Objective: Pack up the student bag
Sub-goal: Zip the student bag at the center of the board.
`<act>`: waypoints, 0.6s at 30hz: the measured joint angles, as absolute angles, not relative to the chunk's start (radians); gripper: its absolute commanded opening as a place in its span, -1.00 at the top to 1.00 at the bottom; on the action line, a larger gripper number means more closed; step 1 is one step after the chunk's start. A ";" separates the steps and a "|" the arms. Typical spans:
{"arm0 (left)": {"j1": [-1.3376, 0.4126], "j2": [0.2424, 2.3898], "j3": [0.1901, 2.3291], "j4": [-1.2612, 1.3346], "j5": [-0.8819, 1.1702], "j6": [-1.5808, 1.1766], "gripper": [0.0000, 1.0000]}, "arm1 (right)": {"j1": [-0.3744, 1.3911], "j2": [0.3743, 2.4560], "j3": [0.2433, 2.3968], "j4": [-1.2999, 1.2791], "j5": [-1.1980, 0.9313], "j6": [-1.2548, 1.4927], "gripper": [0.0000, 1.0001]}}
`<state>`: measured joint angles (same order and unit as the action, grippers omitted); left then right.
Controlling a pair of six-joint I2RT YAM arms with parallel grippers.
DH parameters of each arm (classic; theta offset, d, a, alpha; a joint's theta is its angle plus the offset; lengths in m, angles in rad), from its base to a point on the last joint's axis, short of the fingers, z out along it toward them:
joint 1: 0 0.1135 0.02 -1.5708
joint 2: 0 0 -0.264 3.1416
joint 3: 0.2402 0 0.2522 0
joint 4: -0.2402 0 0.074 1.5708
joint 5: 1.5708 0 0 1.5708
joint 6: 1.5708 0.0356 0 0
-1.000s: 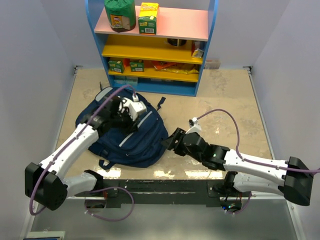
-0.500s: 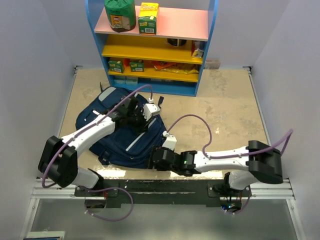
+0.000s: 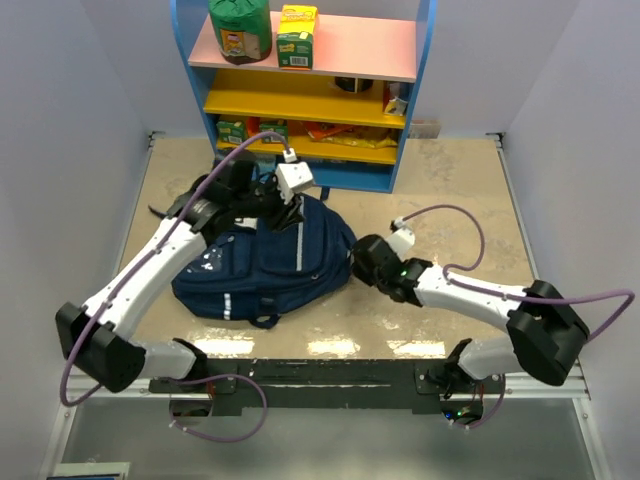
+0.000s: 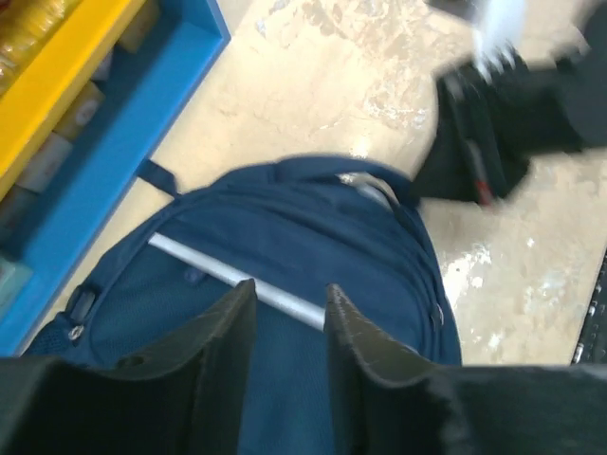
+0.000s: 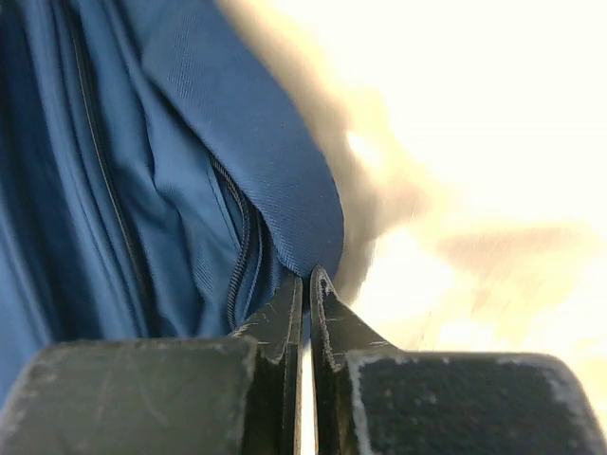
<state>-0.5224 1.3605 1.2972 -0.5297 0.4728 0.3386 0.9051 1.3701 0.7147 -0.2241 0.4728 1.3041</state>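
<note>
Student bag (image 3: 265, 268) lies flat on the bench (image 3: 450, 200), left of centre, at roughly 9 o'clock from the bench middle. Its top end points to about 3 o'clock and its front pockets face up. Right fingers (image 5: 280, 318) are at the bag's 3 o'clock edge, closed to a hairline slit. The wrist view shows the hem of the blue fabric running down into the tips, so it reads as a pinch on the bag's edge, with a zip (image 5: 239, 248) just inside it. Left fingers (image 4: 228, 332) hang over the bag's 12–1 o'clock side, parted by a moderate gap. Only bag fabric and a light stripe show through the gap, and nothing is visibly gripped. The blue and yellow shelf (image 3: 300, 172) is at 12 o'clock, close behind the bag. The step in hand is probably squaring and steadying the bag so a compartment can be opened; the main zip looks closed, so packing is hardly begun. To do it well, the right pinch should take the hem only and pull lightly toward 3 o'clock to tension the cloth, not lift it. The left should come down square on the zip pull or top handle and close fully before dragging along the zip's curve. Go slowly, since loose fabric slips and bunches. Mind the shelf base behind the left wrist.
</note>
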 measured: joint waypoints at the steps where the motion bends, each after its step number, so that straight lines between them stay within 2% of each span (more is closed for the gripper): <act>1: -0.514 1.330 1.303 -0.556 0.487 0.360 0.17 | 0.863 1.354 0.723 -0.226 0.478 1.282 1.00; 2: -0.508 1.306 1.306 -0.583 0.498 0.379 0.16 | 0.828 1.350 0.736 -0.232 0.481 1.257 0.96; 3: -0.503 1.290 1.307 -0.607 0.505 0.396 0.16 | 0.804 1.356 0.756 -0.245 0.482 1.229 0.74; 5: -0.500 1.267 1.297 -0.665 0.513 0.448 0.14 | 0.780 1.388 0.801 -0.279 0.485 1.171 0.53; 6: -0.500 1.256 1.271 -0.677 0.513 0.474 0.13 | 0.778 1.404 0.817 -0.289 0.482 1.148 0.37; 9: -0.506 1.196 1.135 -0.701 0.499 0.546 0.12 | 0.793 1.435 0.834 -0.302 0.469 1.087 0.09; 10: -0.508 1.175 1.092 -0.701 0.491 0.565 0.10 | 0.805 1.429 0.827 -0.304 0.461 1.074 -0.17; 13: -0.519 1.114 0.979 -0.731 0.464 0.627 0.07 | 0.865 1.334 0.762 -0.296 0.451 1.046 -0.49; 15: -0.525 1.102 0.946 -0.742 0.453 0.659 0.00 | 0.920 1.244 0.725 -0.306 0.460 1.048 -0.56; 18: -0.526 1.099 0.904 -0.730 0.431 0.694 -0.06 | 1.056 1.124 0.698 -0.295 0.495 1.061 -0.56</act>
